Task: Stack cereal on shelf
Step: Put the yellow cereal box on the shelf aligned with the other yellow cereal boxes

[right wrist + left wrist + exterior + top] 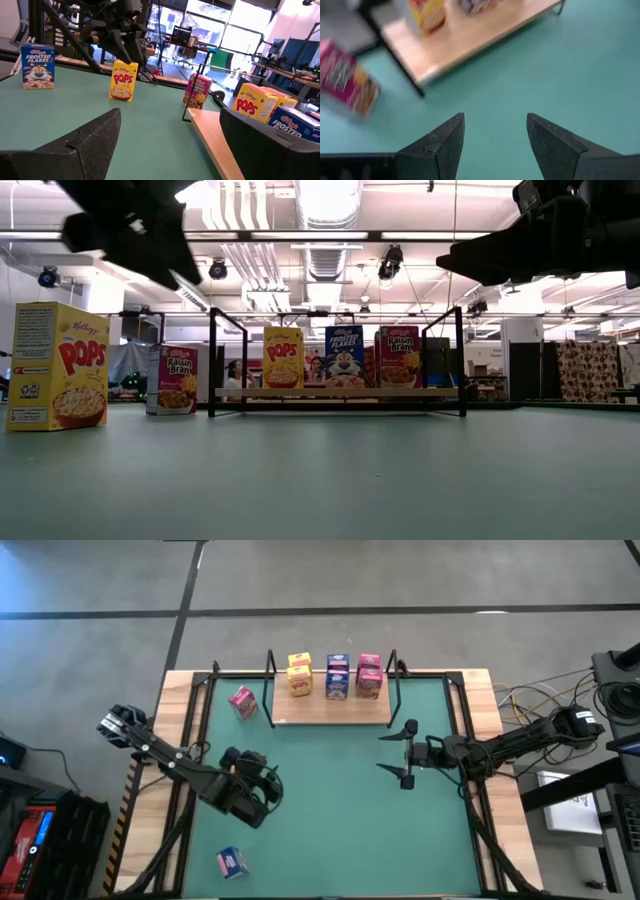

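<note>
1. Gaping with nothing between them, the left gripper's jaws hover over the mat's left half.
2. Nearest, a yellow box stands upright just under that arm.
3. Farther off, an upright pink box stands just left of the shelf. It is probably the left arm's reach.
4. A blue box sits near-left.
5. The right gripper waits released, right of the shelf's near edge.
</note>
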`<state>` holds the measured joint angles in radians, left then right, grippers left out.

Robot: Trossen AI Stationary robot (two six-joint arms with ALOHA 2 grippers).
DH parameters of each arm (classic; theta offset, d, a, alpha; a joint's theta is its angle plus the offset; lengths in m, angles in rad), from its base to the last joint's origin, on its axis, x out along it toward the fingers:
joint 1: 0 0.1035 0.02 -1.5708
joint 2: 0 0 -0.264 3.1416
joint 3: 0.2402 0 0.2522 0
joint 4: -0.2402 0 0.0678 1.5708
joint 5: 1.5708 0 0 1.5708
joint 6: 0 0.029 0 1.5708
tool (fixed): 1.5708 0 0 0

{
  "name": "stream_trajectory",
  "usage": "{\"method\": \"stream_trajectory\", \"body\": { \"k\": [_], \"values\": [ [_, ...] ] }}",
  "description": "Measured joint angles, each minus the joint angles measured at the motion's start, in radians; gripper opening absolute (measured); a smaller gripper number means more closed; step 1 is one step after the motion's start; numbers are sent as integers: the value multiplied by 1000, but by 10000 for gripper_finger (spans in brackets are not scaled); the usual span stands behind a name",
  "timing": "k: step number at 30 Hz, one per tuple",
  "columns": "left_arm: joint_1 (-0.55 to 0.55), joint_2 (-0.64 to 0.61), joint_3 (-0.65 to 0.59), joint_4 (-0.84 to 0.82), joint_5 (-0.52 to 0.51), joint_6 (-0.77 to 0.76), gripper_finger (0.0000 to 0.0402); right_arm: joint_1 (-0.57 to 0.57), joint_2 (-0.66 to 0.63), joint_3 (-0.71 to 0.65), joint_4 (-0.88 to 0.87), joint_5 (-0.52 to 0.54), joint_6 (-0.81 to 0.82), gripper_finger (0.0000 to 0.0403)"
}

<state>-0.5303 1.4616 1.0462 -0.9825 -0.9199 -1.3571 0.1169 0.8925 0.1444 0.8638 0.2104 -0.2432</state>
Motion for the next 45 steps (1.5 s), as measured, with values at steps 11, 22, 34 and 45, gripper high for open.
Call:
{"method": "stream_trajectory", "body": {
  "k": [11,22,34,45],
  "values": [
    [-49,-22,149,-415,203,-375,237,0,0,0,0,0,0,327],
    [-48,-22,170,-555,526,-571,242,0,0,0,0,0,0,327],
    [-35,-21,81,-484,538,-572,249,0,0,0,0,0,0,327],
    [-21,-21,-8,-399,534,-575,263,0,0,0,0,0,0,327]
  ]
}}
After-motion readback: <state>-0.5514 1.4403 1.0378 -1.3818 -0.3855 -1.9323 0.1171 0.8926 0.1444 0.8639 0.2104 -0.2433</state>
